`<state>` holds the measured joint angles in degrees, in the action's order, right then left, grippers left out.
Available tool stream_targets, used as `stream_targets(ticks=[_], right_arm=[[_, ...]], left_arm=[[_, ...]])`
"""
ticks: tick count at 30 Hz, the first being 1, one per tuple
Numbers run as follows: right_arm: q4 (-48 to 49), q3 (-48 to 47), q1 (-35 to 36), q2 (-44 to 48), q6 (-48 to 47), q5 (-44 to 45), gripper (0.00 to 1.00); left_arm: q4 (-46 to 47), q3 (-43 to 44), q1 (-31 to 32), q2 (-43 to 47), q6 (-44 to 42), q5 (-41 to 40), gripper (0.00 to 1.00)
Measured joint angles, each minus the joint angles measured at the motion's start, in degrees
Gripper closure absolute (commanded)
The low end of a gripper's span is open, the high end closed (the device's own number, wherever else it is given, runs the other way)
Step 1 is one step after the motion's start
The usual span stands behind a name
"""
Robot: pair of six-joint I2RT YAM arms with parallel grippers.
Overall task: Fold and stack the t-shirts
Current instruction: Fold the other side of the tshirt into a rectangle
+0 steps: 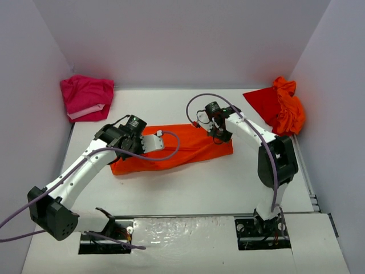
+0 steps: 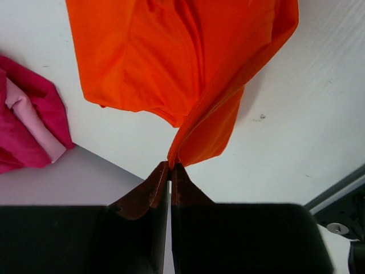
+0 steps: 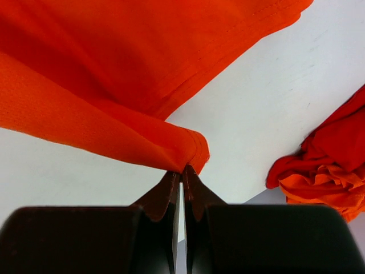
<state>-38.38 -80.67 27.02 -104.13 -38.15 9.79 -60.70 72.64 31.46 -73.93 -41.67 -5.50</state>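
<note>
Pinching the orange cotton t-shirt point(image 1: 191, 149) on the white desk point(image 1: 199, 188) at both ends: left end effector point(image 2: 171, 170) clamped on one edge, right end effector point(image 3: 181, 176) on a rolled fold. Thin bites only; could slip under uneven pull, skewing the fold.

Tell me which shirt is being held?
The orange t-shirt mid-table, pinched by left gripper and right gripper; pink t-shirt and red-orange heap lie in far corners.

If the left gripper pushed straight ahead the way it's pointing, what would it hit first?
The orange t-shirt: the left gripper is shut on its edge, with more fabric straight ahead, probably before the table.
</note>
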Motion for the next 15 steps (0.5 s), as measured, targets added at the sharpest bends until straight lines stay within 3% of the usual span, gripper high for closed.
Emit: stream_targets(ticks=[7,15], right_arm=[[1.3,-5.5,-5.6,-7.2,-1.6,0.1,1.0],[1.8,-7.8,-7.3,-8.2,-2.6,-0.2,1.0]], left_arm=[[8.0,0.3,-6.0,-3.1,-2.8,-1.3,1.0],[14.7,0.8,-10.6,-4.4,-5.2,-2.1,1.0]])
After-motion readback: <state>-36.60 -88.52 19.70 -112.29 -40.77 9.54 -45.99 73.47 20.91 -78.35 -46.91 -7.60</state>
